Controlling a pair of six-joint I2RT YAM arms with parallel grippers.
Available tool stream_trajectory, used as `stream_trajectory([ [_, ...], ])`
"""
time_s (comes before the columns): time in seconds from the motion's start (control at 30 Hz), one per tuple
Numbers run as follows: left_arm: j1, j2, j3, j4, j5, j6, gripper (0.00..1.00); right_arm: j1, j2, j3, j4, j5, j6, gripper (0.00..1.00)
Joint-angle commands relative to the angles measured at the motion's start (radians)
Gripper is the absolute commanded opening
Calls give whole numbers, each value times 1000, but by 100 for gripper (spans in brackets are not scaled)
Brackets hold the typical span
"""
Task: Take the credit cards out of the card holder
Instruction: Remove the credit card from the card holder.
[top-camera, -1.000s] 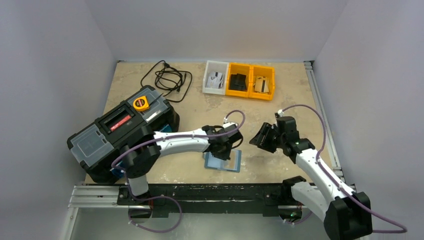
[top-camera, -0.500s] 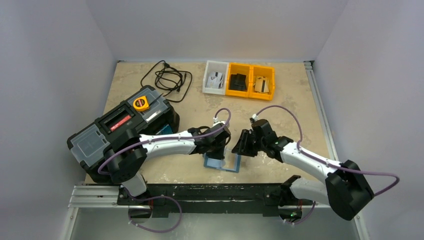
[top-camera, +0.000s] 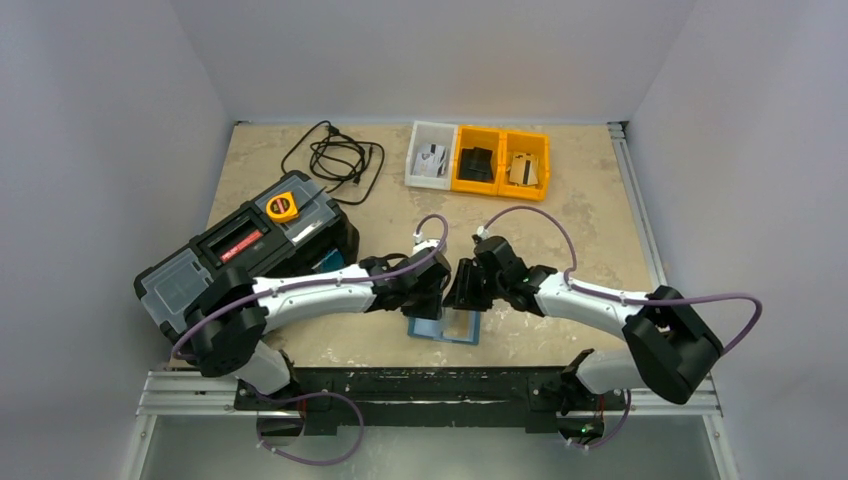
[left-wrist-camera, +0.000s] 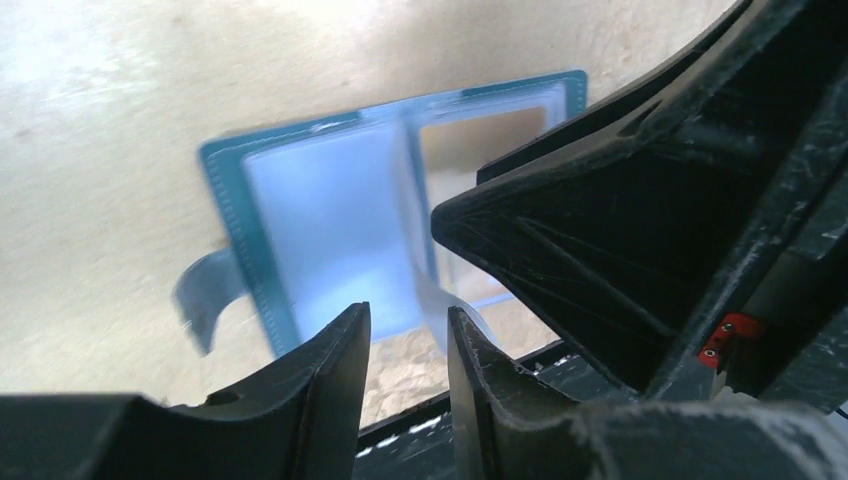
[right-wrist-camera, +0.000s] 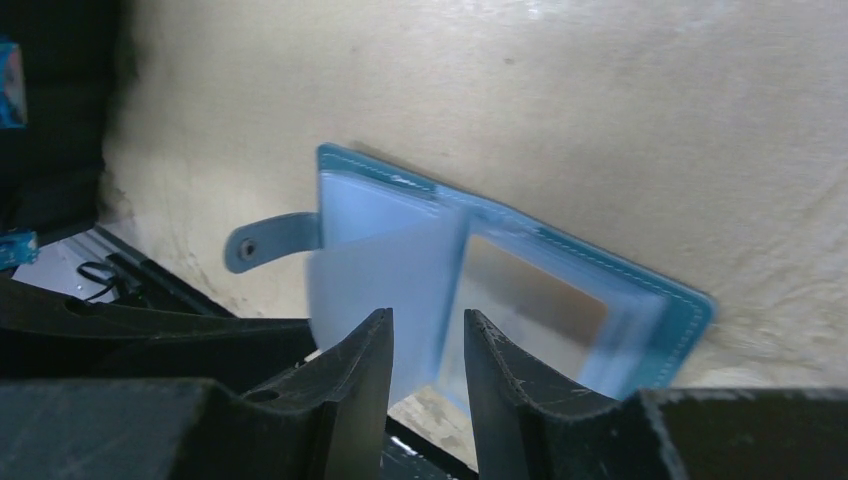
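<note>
1. Top external: the dark teal-blue two-panel card holder is lying open on the tan tabletop, close to the near edge. The left gripper and right gripper are hovering over it, almost touching each other.
2. Progress, same view: several thin plastic credit cards are sitting at the far edge, more than one to a bin. The pale ones are in the small white bin, black ones in the middle yellow bin, and tan ones in the end yellow bin. Judging the task mostly done.
3. Left wrist: the left jaws are standing narrowly parted, grasping nothing. The holder's pale blue lining is showing no card.
4. Right wrist: the right jaws are likewise parted and empty, and a clear pocket leaf is rising behind them. The tan patch in the far window may be a last card or bare table; it is too blurred to say.
5. Writing: the large black toolbox is carrying a red label, unreadable here.
</note>
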Motion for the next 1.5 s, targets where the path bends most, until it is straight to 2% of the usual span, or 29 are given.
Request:
stream_trajectory([
  [0.0, 8, -115, -9, -137, -127, -43, 34, 45, 12, 60, 52, 24, 30, 32],
  [0.2, 8, -249, -31, -227, -193, -68, 35, 122, 93, 90, 100, 27, 67, 32],
  [0.4, 8, -277, -21, -228, -150, -59, 33, 146, 196, 99, 165, 7, 93, 29],
  [0.47, 8, -268, -16, -211, -125, -52, 33, 146, 187, 101, 154, 16, 94, 28],
  [0.7, 27, -190, 2, -96, 20, -62, 30, 138, 13, 105, 7, 127, 107, 31],
  [0.8, 28, -147, 29, -78, 38, -50, 30, 112, -61, 89, -85, 178, 116, 32],
  [0.93, 5, -75, 93, -89, 30, 14, 31, 16, -192, 18, -149, 192, 111, 32],
  [1.07, -56, 46, 207, -167, -28, 91, 37, -91, -311, -35, -219, 211, 81, 34],
  [1.2, -95, 166, 301, -212, -53, 134, 42, -136, -384, -44, -282, 252, 72, 35],
  [1.47, -119, 291, 361, -209, -48, 158, 43, -174, -441, -65, -302, 256, 85, 36],
])
